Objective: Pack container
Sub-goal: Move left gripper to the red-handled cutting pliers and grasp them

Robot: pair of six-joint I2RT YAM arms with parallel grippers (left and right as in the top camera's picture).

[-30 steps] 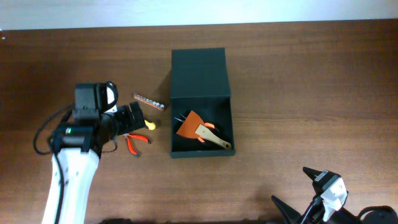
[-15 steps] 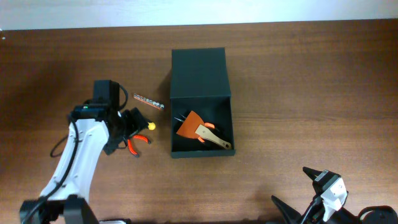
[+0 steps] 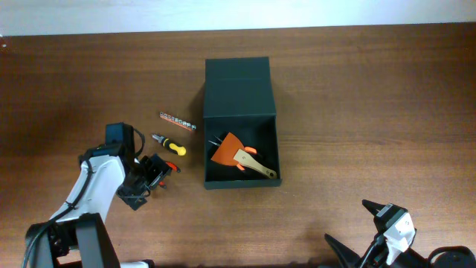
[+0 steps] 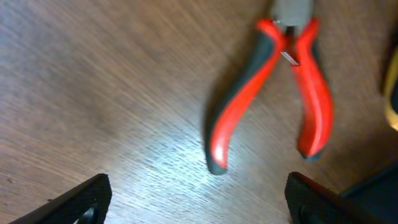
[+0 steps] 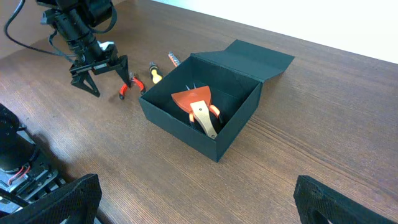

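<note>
The container [image 3: 208,145] is a dark green-black box, open, with its flap lid [image 3: 238,83] laid back flat. Inside lies an orange scraper with a wooden handle [image 3: 236,155]. It also shows in the right wrist view [image 5: 242,115]. Red-handled pliers [image 4: 273,93] lie on the table left of the box. My left gripper [image 4: 196,202] is open and empty, just short of the handle ends; overhead it is over the pliers [image 3: 152,173]. My right gripper [image 5: 199,211] is open and empty near the front edge [image 3: 357,227].
A yellow-handled screwdriver [image 3: 169,144] and a strip of bits [image 3: 177,120] lie between the pliers and the box; both show in the right wrist view [image 5: 153,71] [image 5: 174,60]. The left arm [image 5: 87,37] stands at the table's left.
My left gripper has drawn back toward the front edge, off the screwdriver, which now lies uncovered. It now sits over the pliers. The right arm has not moved.
</note>
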